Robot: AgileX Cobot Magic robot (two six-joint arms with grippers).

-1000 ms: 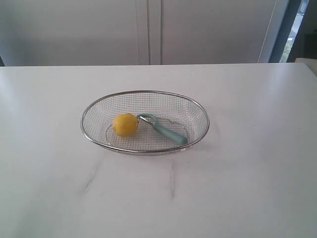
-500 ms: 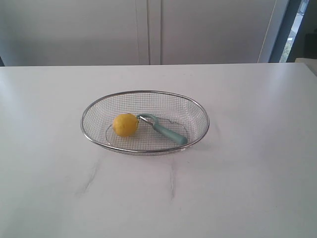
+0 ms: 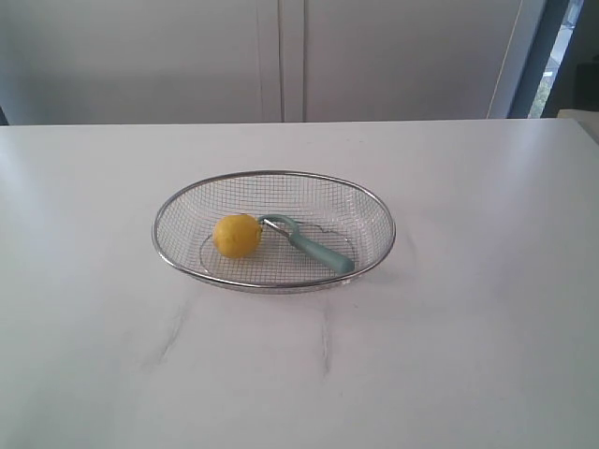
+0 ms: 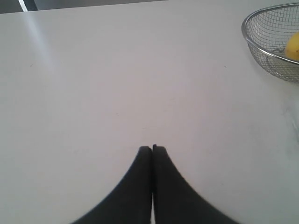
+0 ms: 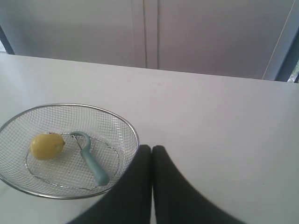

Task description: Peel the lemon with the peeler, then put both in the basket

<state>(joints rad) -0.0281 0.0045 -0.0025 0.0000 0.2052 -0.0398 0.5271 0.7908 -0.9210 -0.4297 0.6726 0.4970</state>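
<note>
Small round yellow lemon point(image 3: 237, 235) sits at 9 o'clock in oval silver wire-mesh basket point(image 3: 273, 173) on white worktop point(image 3: 468, 355). Pale teal plastic peeler point(image 3: 309, 245) lies just beside it, handle toward 4 o'clock. Left jaws and right jaws both closed, empty.

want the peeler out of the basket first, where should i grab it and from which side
I'd take the peeler by the middle of its thick straight handle, from straight above: it lies flat on the basket floor, the mesh walls block a side approach, and its hooked head sits right beside the lemon.
</note>
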